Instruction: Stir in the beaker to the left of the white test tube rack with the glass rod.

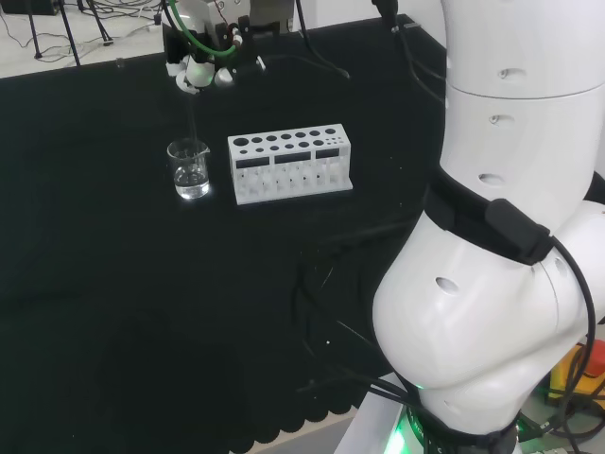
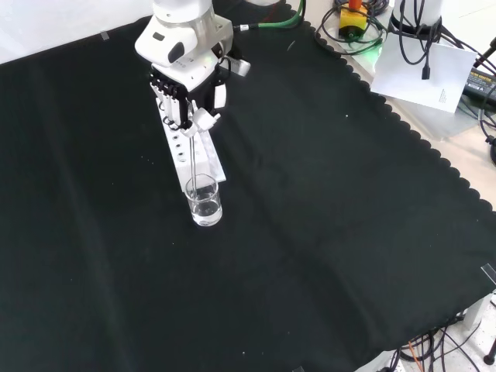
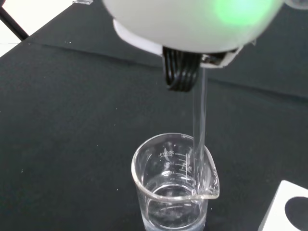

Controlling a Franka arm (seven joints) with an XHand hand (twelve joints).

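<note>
A small clear beaker (image 1: 190, 168) (image 2: 204, 201) (image 3: 174, 185) with some clear liquid stands on the black cloth just left of the white test tube rack (image 1: 289, 163) in the head view. The hand (image 1: 201, 68) (image 2: 188, 97) (image 3: 192, 24) hovers above the beaker, its fingers curled on the top of a thin glass rod (image 2: 191, 159) (image 3: 199, 120) (image 1: 192, 118). The rod hangs nearly upright and its lower end dips inside the beaker near the rim. In the front view the rack (image 2: 200, 159) lies behind the beaker, partly covered by the hand.
The arm's big white links (image 1: 510, 227) stand at the right of the head view. Cables, a yellow box (image 2: 353, 19) and a sheet of paper (image 2: 422, 74) lie beyond the cloth's scalloped edge in the front view. Black cloth stretches around the beaker.
</note>
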